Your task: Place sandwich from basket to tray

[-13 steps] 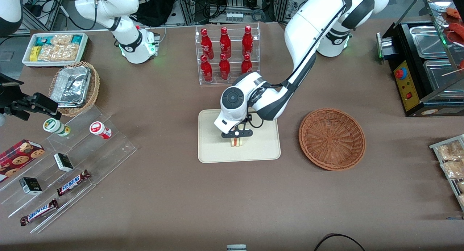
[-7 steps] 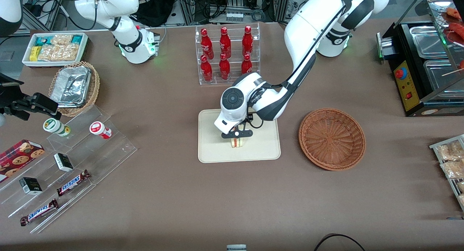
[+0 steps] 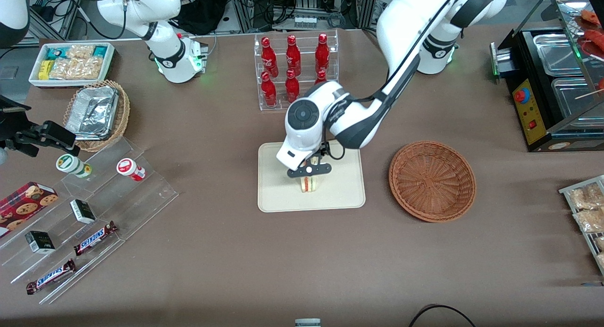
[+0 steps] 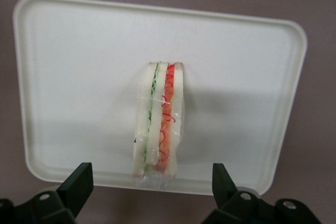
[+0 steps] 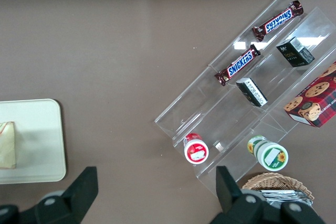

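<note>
Both fingers spread wide above the sandwich, which stands free on the tray.

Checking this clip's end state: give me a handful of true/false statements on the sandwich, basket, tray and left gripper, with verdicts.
1. The sandwich stands on its edge on the tray. True.
2. The basket holds a second sandwich. False: nothing shows in it.
3. The gripper is shut on the sandwich. False: in the left wrist view its fingers are spread wide, clear of the sandwich on both sides.
4. The gripper hangs above the tray, over the sandwich. True.
5. The sandwich lies half over the tray's rim onto the table. False: it rests wholly inside the rim.
6. The basket sits beside the tray, toward the working arm's end of the table. True.
</note>
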